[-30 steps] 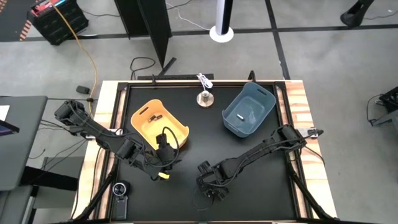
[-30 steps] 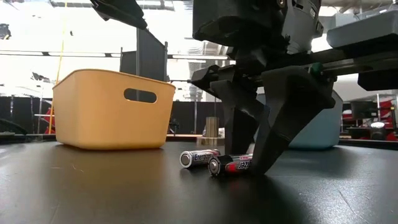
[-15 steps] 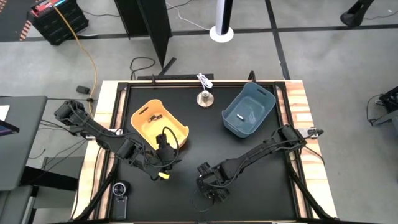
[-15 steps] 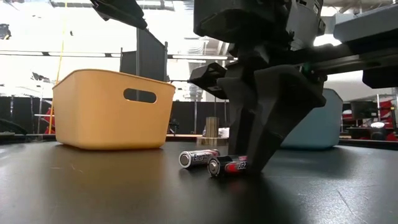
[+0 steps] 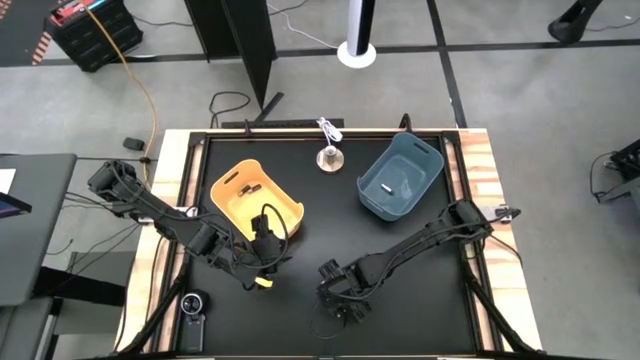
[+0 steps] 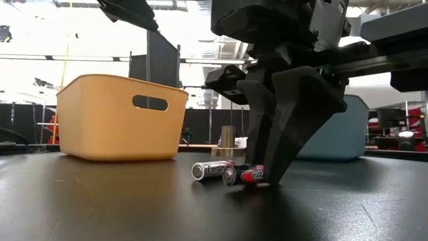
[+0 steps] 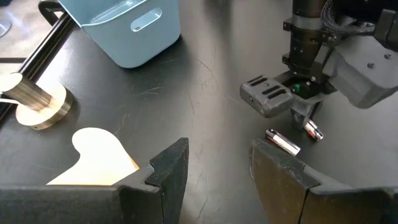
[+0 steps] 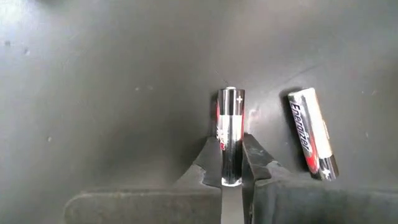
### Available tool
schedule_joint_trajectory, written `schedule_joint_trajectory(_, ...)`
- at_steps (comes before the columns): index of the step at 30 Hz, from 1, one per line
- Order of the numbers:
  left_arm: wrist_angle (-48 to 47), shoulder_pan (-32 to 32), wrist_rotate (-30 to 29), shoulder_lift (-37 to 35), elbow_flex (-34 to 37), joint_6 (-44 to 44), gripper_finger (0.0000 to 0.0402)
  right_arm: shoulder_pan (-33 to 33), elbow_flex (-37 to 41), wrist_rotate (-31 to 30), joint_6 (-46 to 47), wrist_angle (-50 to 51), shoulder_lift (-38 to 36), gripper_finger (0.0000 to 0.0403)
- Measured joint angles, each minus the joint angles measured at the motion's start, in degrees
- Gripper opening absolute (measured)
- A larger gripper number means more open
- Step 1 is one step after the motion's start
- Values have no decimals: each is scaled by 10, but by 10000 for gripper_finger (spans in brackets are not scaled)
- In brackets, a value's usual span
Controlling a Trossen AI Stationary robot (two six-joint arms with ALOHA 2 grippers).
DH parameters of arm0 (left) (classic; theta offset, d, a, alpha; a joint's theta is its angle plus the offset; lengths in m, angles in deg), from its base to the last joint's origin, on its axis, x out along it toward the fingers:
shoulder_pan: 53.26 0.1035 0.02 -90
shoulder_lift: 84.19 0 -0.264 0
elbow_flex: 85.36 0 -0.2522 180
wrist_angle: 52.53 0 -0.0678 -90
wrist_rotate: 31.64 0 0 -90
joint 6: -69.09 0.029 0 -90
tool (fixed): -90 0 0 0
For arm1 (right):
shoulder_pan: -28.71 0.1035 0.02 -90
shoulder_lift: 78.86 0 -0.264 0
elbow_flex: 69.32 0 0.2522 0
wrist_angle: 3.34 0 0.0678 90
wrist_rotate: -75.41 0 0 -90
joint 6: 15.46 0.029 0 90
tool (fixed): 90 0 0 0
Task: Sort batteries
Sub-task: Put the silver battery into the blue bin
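- Right gripper (image 8: 231, 163): lowered to the table (image 5: 420, 300) near its front edge, about midway along; fingers closed narrowly around a dark battery with a red band (image 8: 229, 134), one finger pressing each side. That battery lay flat on the table surface (image 6: 243, 176).
- Silvery battery (image 8: 311, 133): lay just beside the gripped one, apart from the fingers; also seen in the low view (image 6: 209, 170).
- Left gripper (image 7: 217, 168): waited near the front-left part of the table, beside the yellow bin (image 5: 256, 203); fingers spread wide, holding nothing.
- Yellow bin: left half of the table, two dark batteries (image 5: 250, 189) inside.
- Blue bin (image 5: 401, 177): back-right part of the table, one silvery battery (image 5: 385, 186) inside.
- Round metal knob (image 5: 328, 157): by the back edge, between the bins.
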Motion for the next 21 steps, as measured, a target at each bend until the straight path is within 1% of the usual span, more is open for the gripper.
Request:
schedule_joint_trajectory(9, 0, 0, 0, 0, 0, -1, 164, -8, 0, 0, -4, 20, -42, 17)
schedule_joint_trajectory(14, 0, 0, 0, 0, 0, -1, 164, -24, -1, -2, -5, 31, -93, 17)
schedule_joint_trajectory(21, 1, 0, 0, 0, 0, -3, 164, -72, 3, -52, -13, 61, -185, 17)
